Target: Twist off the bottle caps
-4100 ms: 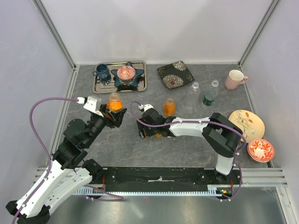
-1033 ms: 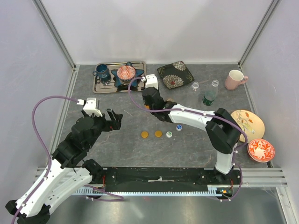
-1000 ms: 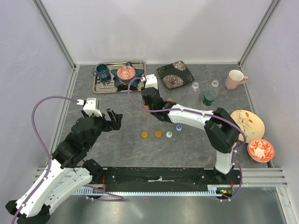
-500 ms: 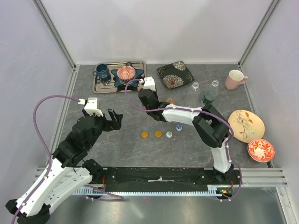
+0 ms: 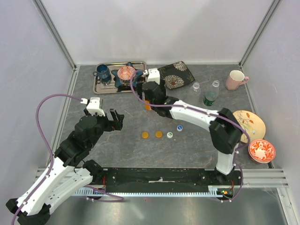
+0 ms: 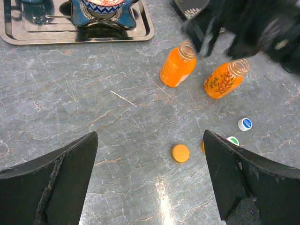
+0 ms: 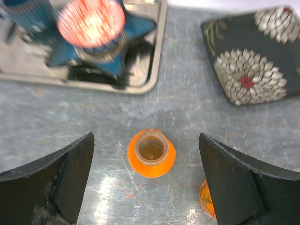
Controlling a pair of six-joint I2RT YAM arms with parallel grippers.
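The right gripper (image 7: 147, 180) hung wide open and empty just above an uncapped orange bottle (image 7: 151, 153). The left gripper (image 6: 150, 178), equally wide and empty, hovered well apart. The four bottle caps (image 5: 159, 134) lay loose in a row on the table (image 5: 187, 154) near the bottle, one apparently half hidden in the left wrist view.

Surface (image 6: 93, 108): grey stone look with pale veins, smooth, with a soft sheen under the light.
Tray (image 6: 70, 39), at 11 o'clock: polished metal, mirror-bright.
Star dish (image 6: 117, 18) on the tray: deep-blue glaze, glossy.
Square plate (image 7: 253, 51), at 12 o'clock: dark, glossy, with a flower pattern.
Plain orange bottle (image 6: 176, 70): clear, glossy wall; whether it is glass or plastic cannot be told.
Patterned orange bottle (image 6: 222, 82): the same clear gloss, with a printed motif.
Bottle caps (image 6: 180, 153): smooth plastic, dull satin.
Left fingers (image 6: 56, 183), right fingers (image 7: 51, 183): black, matt, faintly grainy.
Cable (image 5: 44, 112): purple, with a smooth sheath.
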